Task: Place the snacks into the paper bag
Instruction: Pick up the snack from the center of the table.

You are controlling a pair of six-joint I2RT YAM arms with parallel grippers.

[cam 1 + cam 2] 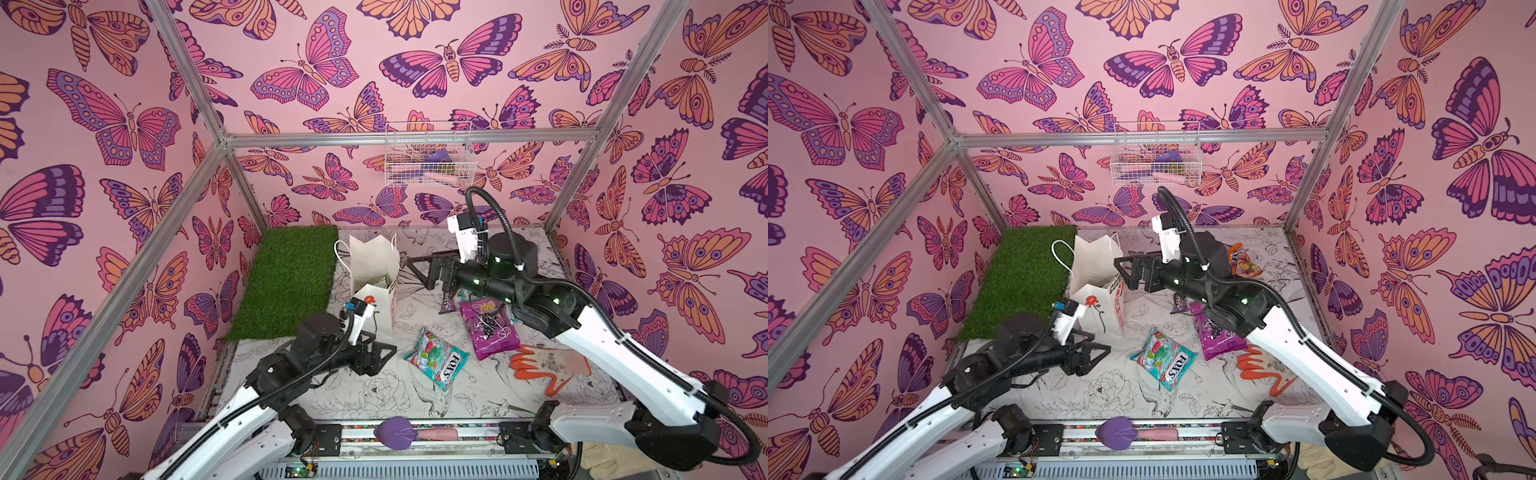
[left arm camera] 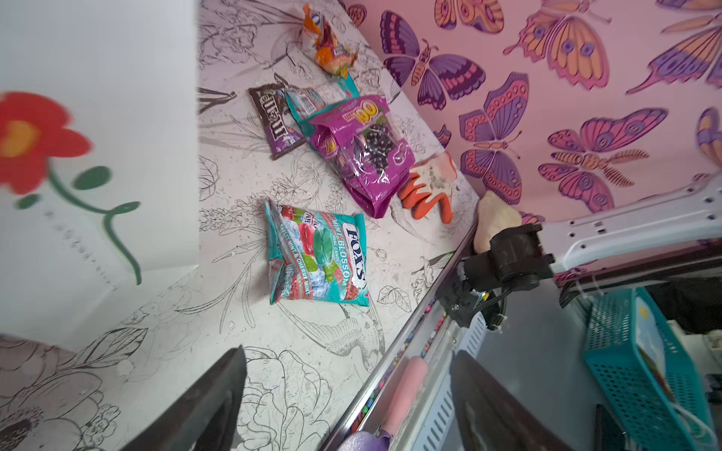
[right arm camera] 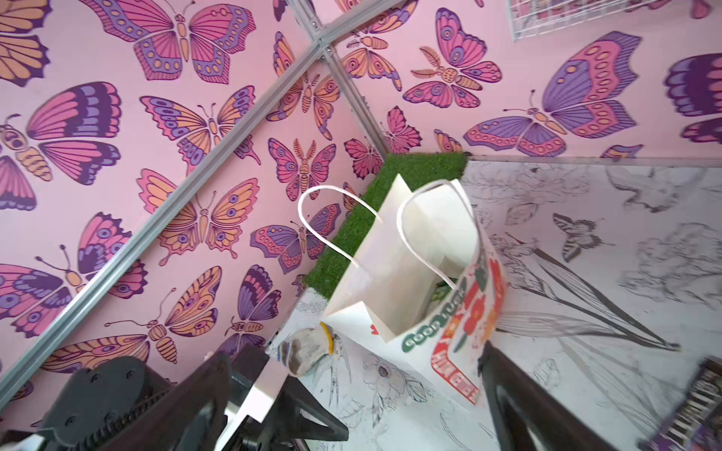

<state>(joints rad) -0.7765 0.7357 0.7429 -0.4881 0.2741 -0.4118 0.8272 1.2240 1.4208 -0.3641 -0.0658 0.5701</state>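
The white paper bag (image 1: pixel 372 266) (image 1: pixel 1096 270) with a red flower (image 2: pixel 27 136) stands upright by the turf, mouth open (image 3: pixel 410 269). A bit of green shows inside the bag (image 3: pixel 438 292). My right gripper (image 1: pixel 415 272) (image 1: pixel 1121 270) (image 3: pixel 353 353) hangs open and empty just right of the bag's mouth. My left gripper (image 1: pixel 386 353) (image 1: pixel 1096 351) (image 2: pixel 347 355) is open and empty, low in front of the bag. On the table lie a teal FOX'S packet (image 1: pixel 436 363) (image 2: pixel 316 254), a purple grape bag (image 1: pixel 488 328) (image 2: pixel 363 152), a brown wrapper (image 2: pixel 273 117) and an orange packet (image 1: pixel 1246 262) (image 2: pixel 328 43).
A green turf mat (image 1: pixel 286 282) lies left of the bag. An orange glove (image 1: pixel 548 365) lies right of the purple bag. A white glove (image 3: pixel 304 347) lies by the bag's base. A wire basket (image 1: pixel 428 158) hangs on the back wall. A purple-headed tool (image 1: pixel 395 432) rests on the front rail.
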